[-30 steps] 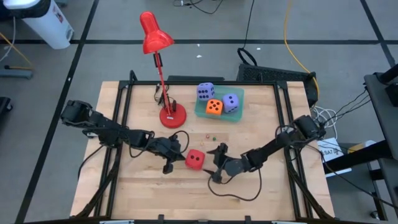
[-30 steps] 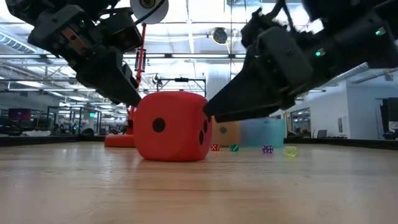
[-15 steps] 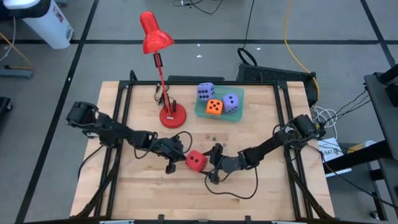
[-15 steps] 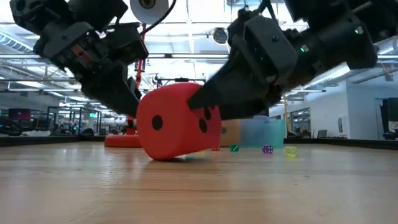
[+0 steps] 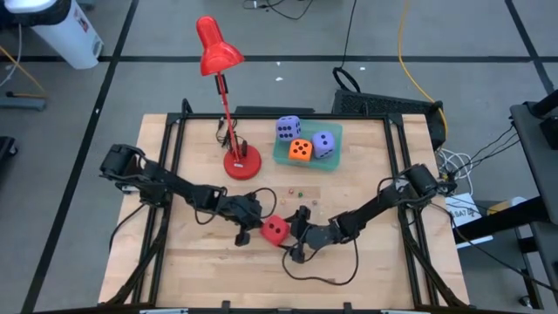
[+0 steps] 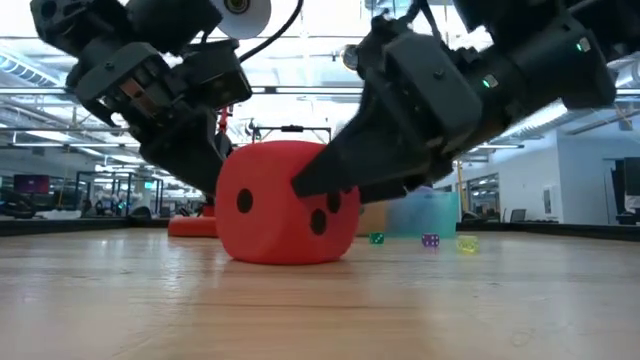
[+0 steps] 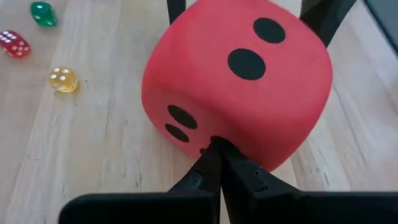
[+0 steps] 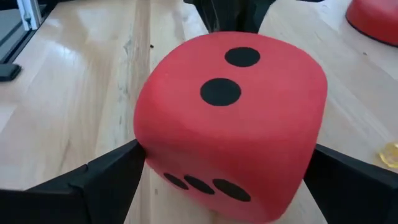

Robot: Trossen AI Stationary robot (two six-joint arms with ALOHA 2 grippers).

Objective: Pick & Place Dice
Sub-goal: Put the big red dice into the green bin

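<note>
The red die [image 5: 275, 229] stands flat on the table near its middle, between my two grippers, and also shows as the red die [image 6: 285, 205] in the low view. My left gripper [image 5: 255, 224] is shut at the die's left side. My right gripper [image 5: 293, 231] is open and comes in from the die's right, with one finger on either side of the die. Two purple dice [image 5: 289, 129] [image 5: 323, 144] and the orange die [image 5: 300, 151] rest in a green tray [image 5: 281, 157] toward the far edge. My left gripper [image 7: 214, 146] presses its shut fingertips against a lower part of the die's left-facing face [image 7: 217, 134], slanting down from the table's left. My right gripper [image 8: 227, 205] has the die between its open fingers [image 8: 112, 174], which lie against two opposite side faces [image 8: 146, 140], coming level from the table's right. The die rests on the table.
A red desk lamp stands on its base [image 5: 241, 162] beyond the left gripper. Several tiny dice [image 7: 63, 79] [image 7: 13, 43] [image 7: 43, 14] lie on the wood just beyond the red die. Cables trail from both arms. A dark frame edges the table.
My left gripper has moved right and my right gripper left, closing in on the red die from both sides. The die tipped up on one edge half a second ago, has settled flat again, and now sits slightly nearer the table's near edge.
</note>
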